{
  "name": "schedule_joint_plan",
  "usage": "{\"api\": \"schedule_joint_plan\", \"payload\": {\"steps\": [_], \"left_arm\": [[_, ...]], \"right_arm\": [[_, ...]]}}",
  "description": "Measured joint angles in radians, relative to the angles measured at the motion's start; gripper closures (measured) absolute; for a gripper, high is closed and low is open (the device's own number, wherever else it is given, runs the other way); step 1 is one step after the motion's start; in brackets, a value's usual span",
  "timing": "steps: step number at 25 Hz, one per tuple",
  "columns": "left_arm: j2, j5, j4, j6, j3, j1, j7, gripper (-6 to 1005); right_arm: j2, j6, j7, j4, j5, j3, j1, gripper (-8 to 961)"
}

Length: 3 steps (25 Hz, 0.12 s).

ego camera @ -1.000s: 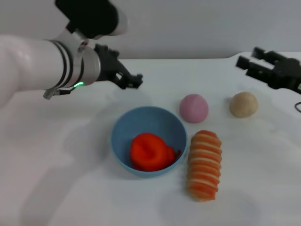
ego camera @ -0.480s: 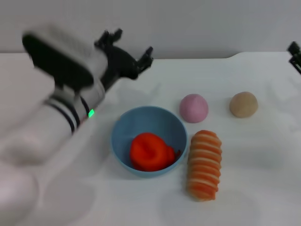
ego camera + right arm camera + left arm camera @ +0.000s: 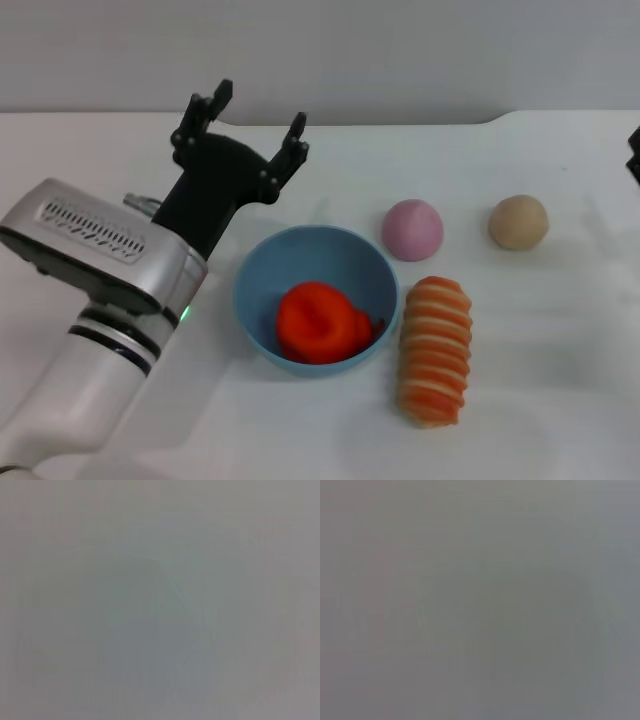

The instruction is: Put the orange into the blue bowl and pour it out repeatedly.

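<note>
**Orange in bowl, left gripper above**

Nearest, we are seeing the striped roll (image 3: 434, 349) lying beside the blue bowl (image 3: 260, 270), the orange (image 3: 320, 320) sitting inside; farther, our left gripper (image 3: 250, 122) is hovering, fingers spread, empty

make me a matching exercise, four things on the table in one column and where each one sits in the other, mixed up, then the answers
Things:
1. orange
2. pink ball
3. striped roll
4. left gripper

Places:
A. lying on the table beside the bowl, on the robot's right
B. open, beyond the bowl's far left rim
C. inside the blue bowl
D. on the table past the bowl, next to a tan ball

Pairs: 1-C, 2-D, 3-A, 4-B
</note>
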Motion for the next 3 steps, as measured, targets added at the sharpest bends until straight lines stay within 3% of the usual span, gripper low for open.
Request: {"api": "schedule_joint_plan", "payload": {"steps": [3], "left_arm": [[0.0,-0.023,-0.021,-0.007,0.009,0.001,-0.003,197]], "right_arm": [[0.003,-0.007,-0.017,0.036,0.002,0.016,-0.01,198]]}}
